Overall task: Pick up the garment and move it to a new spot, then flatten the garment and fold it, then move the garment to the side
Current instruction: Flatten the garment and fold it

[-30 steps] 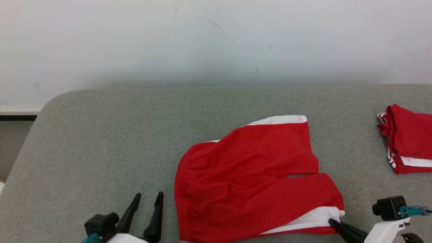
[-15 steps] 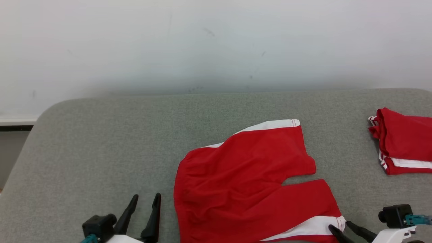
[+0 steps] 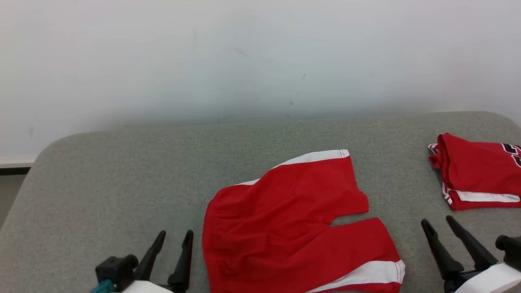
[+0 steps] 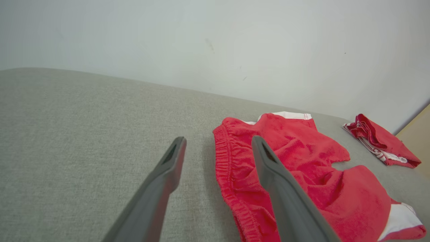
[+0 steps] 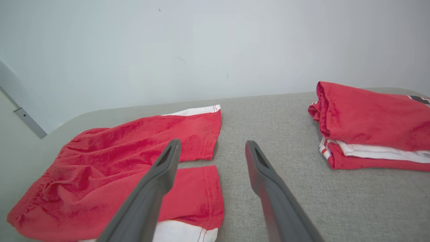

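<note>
Wall [image 3: 260,49]: pale and plain, right across the upper part of the head view, a few faint marks on it.
Counter [image 3: 122,175]: grey, cloth-covered, rounded at the far corners, taking up the lower half of the frame.
Garment [image 3: 285,215]: red shorts with white hem bands, lying spread on the counter at lower centre and running off the bottom edge. Waistband to the left, gathered and a little wrinkled. Two legs to the right, one reaching up toward centre, the other down at lower right, a notch of grey between them.
Folded pile [image 3: 476,171]: red with white trim, stacked neatly at the right edge, well apart from the garment.
Right gripper [image 3: 436,219]: lower right corner, fingers apart and gripping nothing, tips up. Over bare counter between the garment's lower leg and the folded pile, touching neither.
Left gripper [image 3: 176,232]: lower left, fingers apart with nothing between them, just beside the waistband and clear of the cloth.
</note>
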